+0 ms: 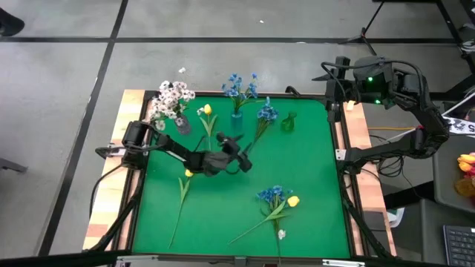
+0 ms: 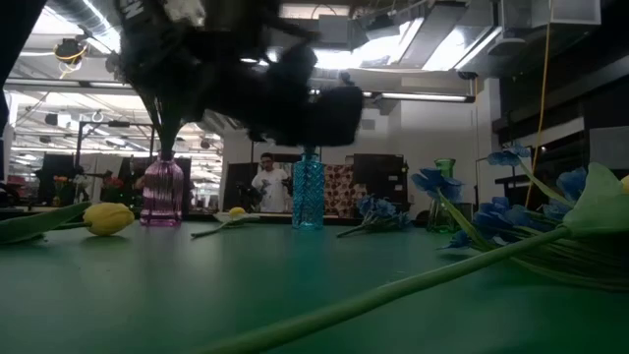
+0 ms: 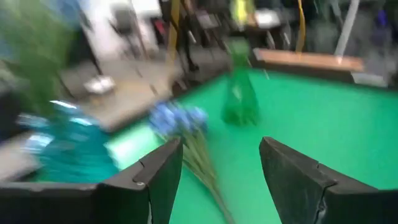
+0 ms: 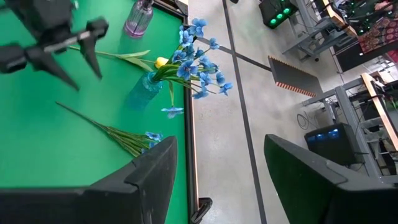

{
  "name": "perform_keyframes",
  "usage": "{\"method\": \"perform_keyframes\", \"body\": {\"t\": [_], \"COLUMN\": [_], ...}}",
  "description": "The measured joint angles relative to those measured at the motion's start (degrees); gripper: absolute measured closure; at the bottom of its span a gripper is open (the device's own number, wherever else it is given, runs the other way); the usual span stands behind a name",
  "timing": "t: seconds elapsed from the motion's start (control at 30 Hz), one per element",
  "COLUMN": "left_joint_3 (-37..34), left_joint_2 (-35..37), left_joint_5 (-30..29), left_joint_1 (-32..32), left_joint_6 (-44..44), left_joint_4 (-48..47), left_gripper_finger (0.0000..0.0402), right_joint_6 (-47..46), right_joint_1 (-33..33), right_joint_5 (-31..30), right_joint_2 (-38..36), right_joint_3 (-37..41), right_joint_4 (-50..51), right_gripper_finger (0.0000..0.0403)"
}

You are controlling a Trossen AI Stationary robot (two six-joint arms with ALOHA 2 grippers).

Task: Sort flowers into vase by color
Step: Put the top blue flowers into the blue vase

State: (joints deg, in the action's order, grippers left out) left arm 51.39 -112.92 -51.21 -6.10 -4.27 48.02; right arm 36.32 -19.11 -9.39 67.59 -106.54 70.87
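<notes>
Along the far edge of the green table [image 1: 304, 185], the pink vase [image 1: 182, 123] holds white sprays [image 1: 171, 100], the teal vase [image 1: 237, 119] blue blooms [image 1: 241, 85], and the green vase [image 1: 288, 122] nothing. The left claw [image 1: 241, 154] hangs with fingers apart and empty, just short of a loose blue flower [image 1: 266, 113] lying beside the teal vase. The right claw [image 4: 214, 180], fingers apart, waits off the far right corner, and the mat's middle lies open.

The grey concrete floor [image 1: 67, 111] around the table carries dark tape lines [image 1: 104, 63]. Ceiling strip lights [image 2: 432, 44] glow overhead. At three o'clock stands a metal rack [image 4: 336, 143] with cables; at twelve o'clock a person [image 2: 266, 183] stands among cluttered shelves.
</notes>
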Motion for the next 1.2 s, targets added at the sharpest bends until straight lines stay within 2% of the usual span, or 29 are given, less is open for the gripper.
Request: {"method": "perform_keyframes", "body": {"t": [0.13, 0.2, 0.27, 0.37, 0.43, 0.8, 1.03, 1.2], "left_joint_3": [9.21, 12.97, 15.2, 16.61, 16.95, 17.07, 21.51, 23.35], "left_joint_2": [0.0, 0.0, 0.0, -0.03, -0.71, -6.61, -12.01, -12.72], "left_joint_5": [8.86, 11.6, 14.06, 20.1, 22.01, 21.02, 20.58, 19.5], "left_joint_1": [3.47, 5.66, 7.57, 9.72, 10.44, 10.59, 10.74, 10.77], "left_joint_6": [-9.55, -11.69, -13.35, -15.48, -16.32, -16.96, -14.3, -14.92], "left_joint_4": [-23.11, -30.97, -34.64, -35.51, -35.41, -35.17, -35.82, -38.87], "left_gripper_finger": [0.019, 0.019, 0.019, 0.019, 0.019, 0.019, 0.019, 0.019], "right_joint_6": [0.07, 0.06, 0.04, 0.0, -0.11, -0.37, -0.5, -0.52], "right_joint_1": [0.0, 0.02, 0.02, 0.0, 0.0, 0.0, 0.01, 0.0], "right_joint_5": [0.0, 0.07, 0.04, 0.05, 0.09, 1.51, 1.6, 2.99], "right_joint_2": [0.0, 0.0, 0.0, 0.0, 0.0, 0.0, 0.0, 0.0], "right_joint_3": [0.0, 0.0, 0.0, 0.0, 0.0, 0.0, 0.0, 0.0], "right_joint_4": [0.01, 0.09, 0.56, 1.83, 2.46, 2.73, 2.77, 2.97], "right_gripper_finger": [0.0162, 0.0162, 0.0162, 0.0162, 0.0162, 0.0162, 0.0162, 0.0162]}}
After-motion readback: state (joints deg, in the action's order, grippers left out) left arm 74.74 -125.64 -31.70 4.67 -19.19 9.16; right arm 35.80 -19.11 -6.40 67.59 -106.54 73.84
